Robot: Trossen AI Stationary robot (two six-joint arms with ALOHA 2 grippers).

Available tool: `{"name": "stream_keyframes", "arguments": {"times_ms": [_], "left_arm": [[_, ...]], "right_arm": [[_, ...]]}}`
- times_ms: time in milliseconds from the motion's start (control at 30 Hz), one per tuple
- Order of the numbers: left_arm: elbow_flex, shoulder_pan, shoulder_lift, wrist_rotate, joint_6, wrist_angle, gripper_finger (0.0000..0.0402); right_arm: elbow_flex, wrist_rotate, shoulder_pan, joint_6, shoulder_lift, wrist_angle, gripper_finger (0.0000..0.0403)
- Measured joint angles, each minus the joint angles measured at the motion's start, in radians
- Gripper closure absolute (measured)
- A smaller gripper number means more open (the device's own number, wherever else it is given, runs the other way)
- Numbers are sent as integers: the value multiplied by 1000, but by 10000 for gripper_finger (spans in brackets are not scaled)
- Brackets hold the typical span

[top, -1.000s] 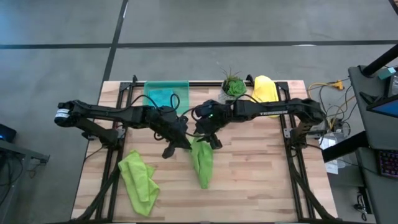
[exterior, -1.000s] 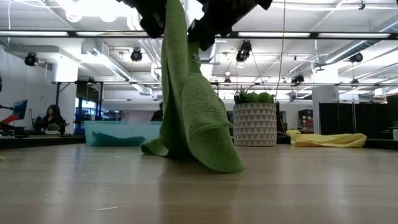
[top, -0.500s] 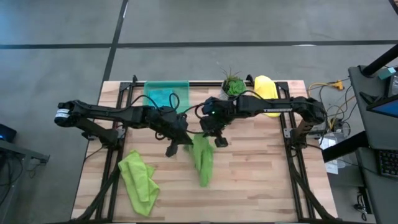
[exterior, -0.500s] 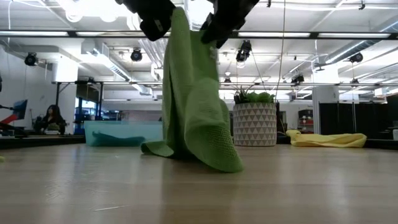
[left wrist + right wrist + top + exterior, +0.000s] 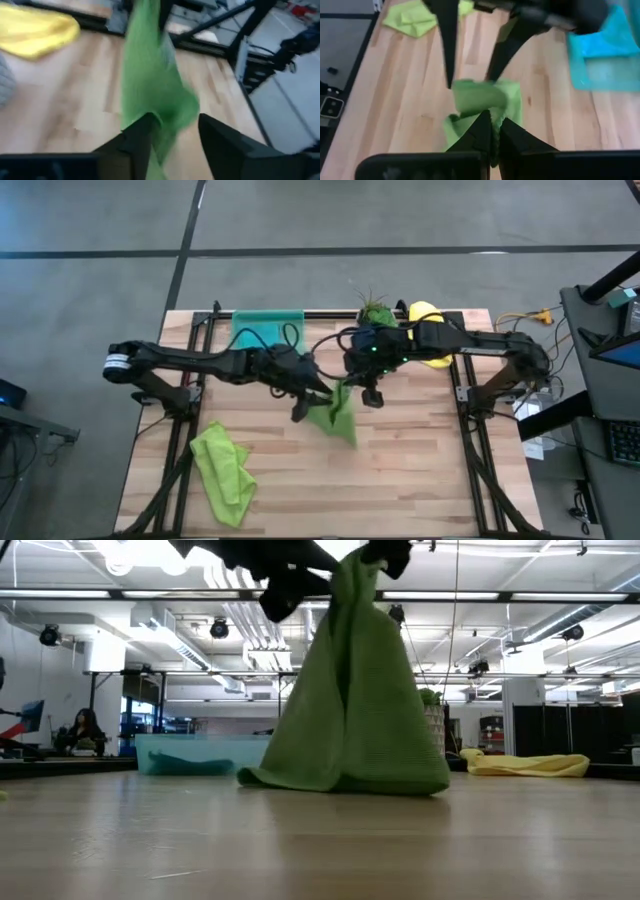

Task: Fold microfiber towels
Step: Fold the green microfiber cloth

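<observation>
A lime green microfiber towel hangs like a tent below my right gripper, which is shut on its top. In the low view its lower edge rests on the table. My left gripper stands open just left of the towel's upper part; I cannot tell whether it touches the cloth. A second lime towel lies crumpled near the table's front left. At the far edge lie a teal towel in a tray and a yellow towel, which is partly behind my right arm. My right gripper pinches the lime towel's top between its two shut fingers, coming from above and slanting down. One layer or several, I cannot tell. The cloth hangs below the fingers and widens downward, with its lower edge on the table.
A potted plant stands at the far edge beside the yellow towel. The see-through green tray sits at the far left. Bare wood lies on the right half of the table.
My right gripper has risen and gone toward the table's right with the towel's top. My left gripper has let go of the towel and followed to the right. The towel's hanging part has spread wider, and its near end has slid toward the far edge.
</observation>
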Motion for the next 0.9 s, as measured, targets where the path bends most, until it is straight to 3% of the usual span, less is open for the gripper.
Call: {"name": "stream_keyframes", "arguments": {"times_ms": [200, 433, 567, 900], "left_arm": [[5, 4, 87, 66, -62, 109, 198], [17, 4, 184, 35, -198, 196, 192], [4, 1, 197, -43, -218, 179, 192], [8, -22, 196, -351, -289, 121, 192]], "right_arm": [[0, 18, 33, 59, -45, -37, 394], [0, 67, 53, 154, -80, -37, 394], [0, 71, 54, 190, -101, -37, 394], [0, 96, 57, 244, -127, -37, 394]]}}
